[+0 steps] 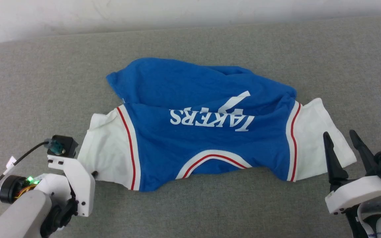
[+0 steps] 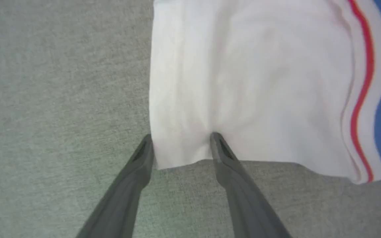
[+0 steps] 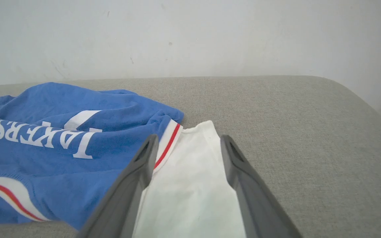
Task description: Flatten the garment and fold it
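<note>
Grey padded counter (image 1: 38, 72) under a white wall (image 3: 190, 33); the garment (image 1: 207, 145) is seen rumpled mid-counter, judged light, limp, quick to bunch; sleeve hems are best taken; left pincer (image 2: 181, 136) is spread astride the left sleeve (image 2: 243, 82) corner, right pincer (image 3: 189, 137) spread over the right sleeve (image 3: 193, 185).

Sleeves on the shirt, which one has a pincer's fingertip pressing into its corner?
The sleeve on the robot's left: the left pincer straddles its corner with open fingers, one tip denting the cloth. The right pincer frames the other sleeve.
</note>
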